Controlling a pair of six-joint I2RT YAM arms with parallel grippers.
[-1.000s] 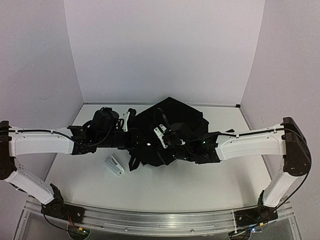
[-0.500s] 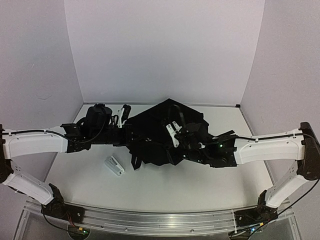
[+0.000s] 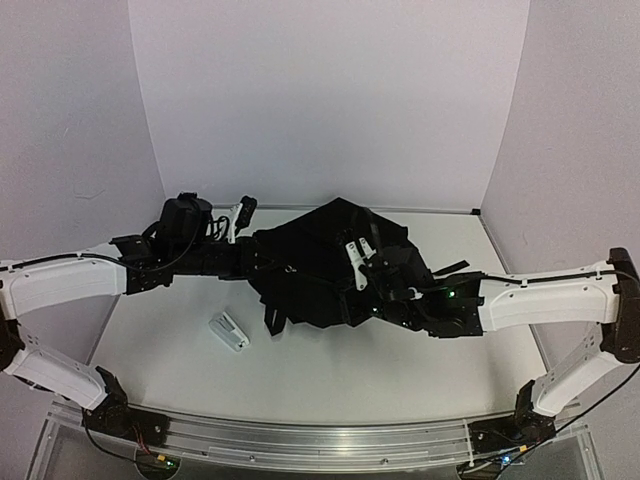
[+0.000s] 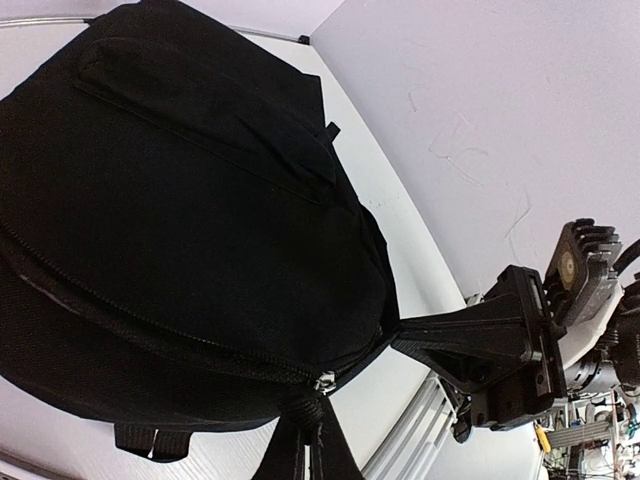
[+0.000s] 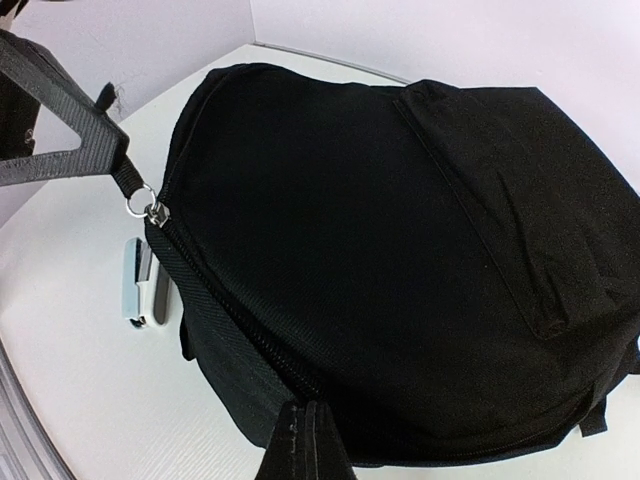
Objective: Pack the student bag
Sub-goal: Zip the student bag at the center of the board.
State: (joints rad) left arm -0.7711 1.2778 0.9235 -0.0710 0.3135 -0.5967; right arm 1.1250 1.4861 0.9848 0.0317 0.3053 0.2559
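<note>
Top view: the student bag (image 3: 325,260) is lying on the desk (image 3: 330,385), with both arms meeting over it. The left arm (image 3: 70,285) is reaching to the bag's left corner, and the right arm (image 3: 545,300) is stretching low to its near right edge. A small white item (image 3: 228,331), perhaps a stapler, is sitting just off the bag's near left side, not yet packed.

Left wrist view: the left tool (image 4: 303,440) is pinching fully closed on the zip pull (image 4: 325,382) at the bag's corner. The zip running away from it is looking closed.

Right wrist view: the right tool (image 5: 305,440) is clamping tight on the bag's edge beside the zip, bracing it.

The step in hand is probably opening the main zip. The next move is calling for a steady draw of the pull along the track, with the fabric held taut.
</note>
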